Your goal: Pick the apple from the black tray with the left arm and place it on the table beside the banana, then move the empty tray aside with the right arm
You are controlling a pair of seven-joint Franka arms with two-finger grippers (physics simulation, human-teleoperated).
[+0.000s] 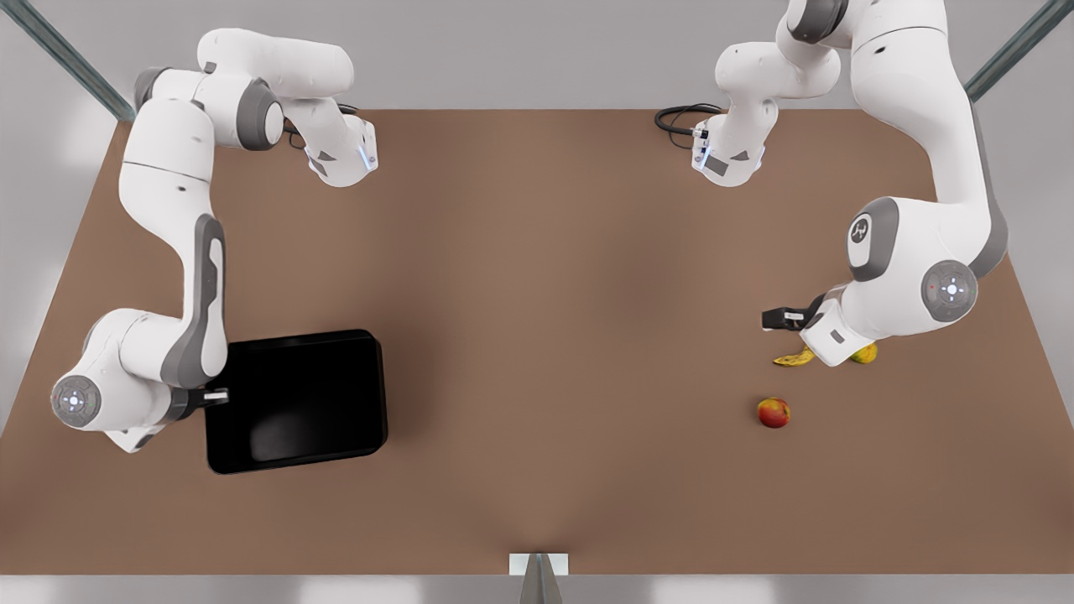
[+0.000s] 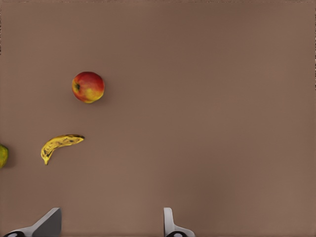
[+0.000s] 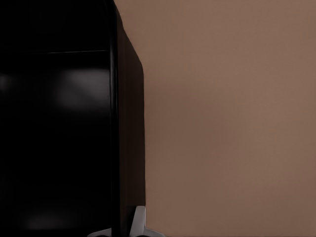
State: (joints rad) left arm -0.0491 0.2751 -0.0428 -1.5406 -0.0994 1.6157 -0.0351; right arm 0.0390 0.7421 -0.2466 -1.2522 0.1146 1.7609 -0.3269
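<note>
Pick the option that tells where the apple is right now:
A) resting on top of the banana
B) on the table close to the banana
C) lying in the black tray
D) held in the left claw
B: the apple lies on the bare table, a short way from the banana without touching it; the black tray holds nothing, and the left claw stands open above the tabletop.

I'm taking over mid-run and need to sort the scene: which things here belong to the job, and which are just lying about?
Job:
- apple, on the table near the banana
- black tray, empty
- left hand, open, above the fruit
- right hand, at the tray's rim on the front view's left

Lying about:
- yellow-green fruit, beside the banana
- black cable, at the far edge
</note>
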